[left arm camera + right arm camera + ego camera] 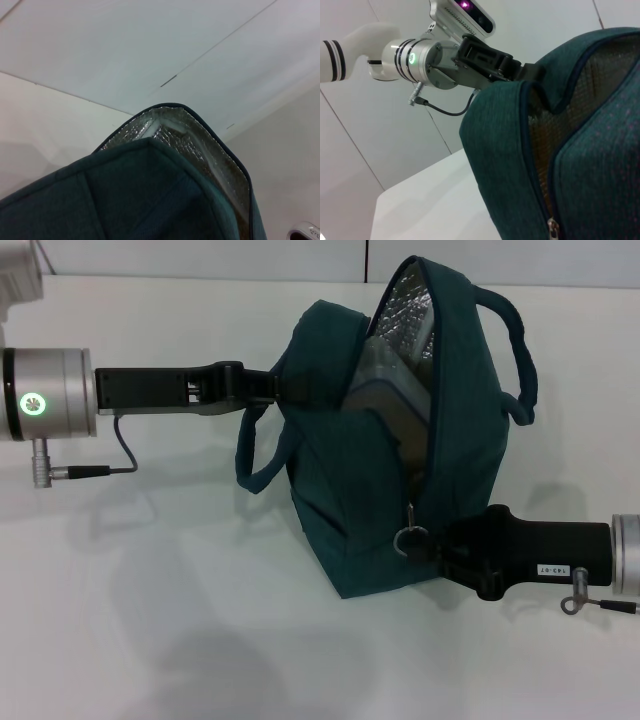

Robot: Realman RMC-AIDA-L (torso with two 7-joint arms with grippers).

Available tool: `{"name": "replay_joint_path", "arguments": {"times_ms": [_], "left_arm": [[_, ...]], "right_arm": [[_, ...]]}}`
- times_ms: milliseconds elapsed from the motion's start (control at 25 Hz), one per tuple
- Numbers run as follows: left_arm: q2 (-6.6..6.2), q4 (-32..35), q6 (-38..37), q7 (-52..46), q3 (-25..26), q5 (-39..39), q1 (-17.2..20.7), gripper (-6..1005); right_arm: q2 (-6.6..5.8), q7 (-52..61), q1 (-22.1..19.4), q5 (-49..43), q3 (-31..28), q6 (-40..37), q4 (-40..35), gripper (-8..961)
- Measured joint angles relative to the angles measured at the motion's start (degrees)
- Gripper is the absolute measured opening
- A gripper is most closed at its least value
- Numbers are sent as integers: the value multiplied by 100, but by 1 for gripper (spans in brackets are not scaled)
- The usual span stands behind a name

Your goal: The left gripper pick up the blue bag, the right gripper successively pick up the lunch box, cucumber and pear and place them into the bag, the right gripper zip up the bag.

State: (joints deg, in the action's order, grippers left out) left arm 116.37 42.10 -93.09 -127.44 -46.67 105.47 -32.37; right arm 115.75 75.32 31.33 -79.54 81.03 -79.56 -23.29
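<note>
The blue bag (400, 480) stands on the white table with its top open and its silvery lining showing. My left gripper (272, 386) reaches in from the left and is shut on the bag's upper rim. It also shows in the right wrist view (517, 75), clamped on the bag (580, 150). The lunch box (385, 395) shows as a pale box inside the opening. My right gripper (440, 545) is at the bag's lower front end, right beside the zipper's metal ring pull (408, 538). The zipper slider (551, 227) sits at the low end of the open zipper. The cucumber and pear are hidden.
The white table (150, 620) extends around the bag. One loop handle (515, 350) arches off the bag's far right side and another (255, 455) hangs on the left under my left gripper. The left wrist view shows the bag's rim and lining (200, 145).
</note>
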Motion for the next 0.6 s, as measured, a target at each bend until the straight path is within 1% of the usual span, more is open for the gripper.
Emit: {"name": "replay_joint_path", "arguments": {"times_ms": [240, 600], "left_arm": [[0, 0, -6, 0, 0, 0, 3, 138], [0, 0, -7, 0, 0, 0, 1, 139]], "right_arm": [[-6, -5, -24, -1, -10, -10, 4, 38], [-26, -18, -218, 34, -59, -77, -121, 18]]}}
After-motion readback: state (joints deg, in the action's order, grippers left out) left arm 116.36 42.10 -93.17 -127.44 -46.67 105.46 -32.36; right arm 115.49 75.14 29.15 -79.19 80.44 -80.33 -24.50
